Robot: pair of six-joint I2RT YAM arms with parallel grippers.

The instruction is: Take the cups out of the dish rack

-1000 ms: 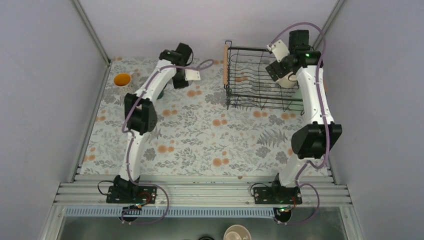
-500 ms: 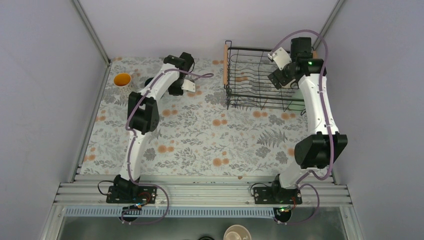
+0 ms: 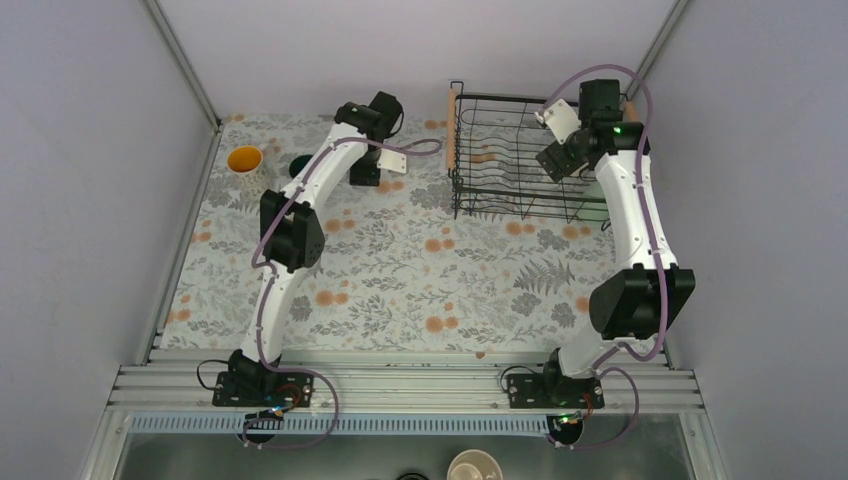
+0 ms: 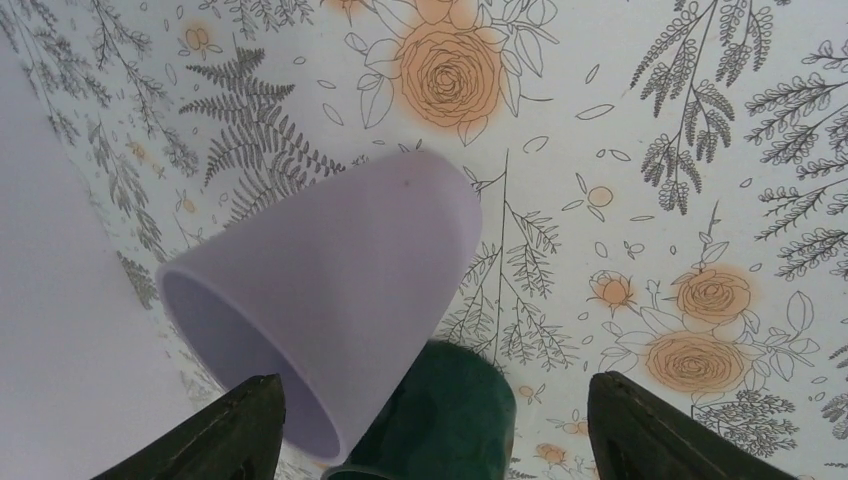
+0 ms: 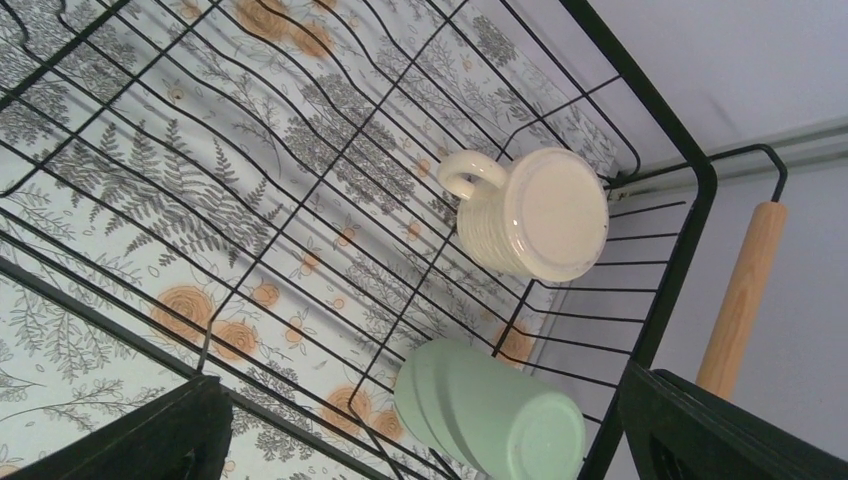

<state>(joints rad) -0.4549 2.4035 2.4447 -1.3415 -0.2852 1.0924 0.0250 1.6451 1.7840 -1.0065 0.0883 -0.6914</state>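
Currently the cream mug (image 5: 525,213) and mint green cup (image 5: 490,410) sit in a corner of the dish rack (image 5: 669,290) below the open right claw (image 5: 420,380). The lavender tumbler (image 4: 340,300) tilts over the dark green mug (image 4: 440,410) on the worktop (image 4: 650,150), beneath the wide-spread left claw (image 4: 435,385).

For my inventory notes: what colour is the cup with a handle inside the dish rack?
The handled mug is cream; the right wrist view shows it best.

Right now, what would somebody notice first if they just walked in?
Probably the lavender tumbler, tipped sideways by the dark green mug over the flowery cloth. Next, the cream mug and mint green cup, bottoms showing, in a corner of the dish rack.
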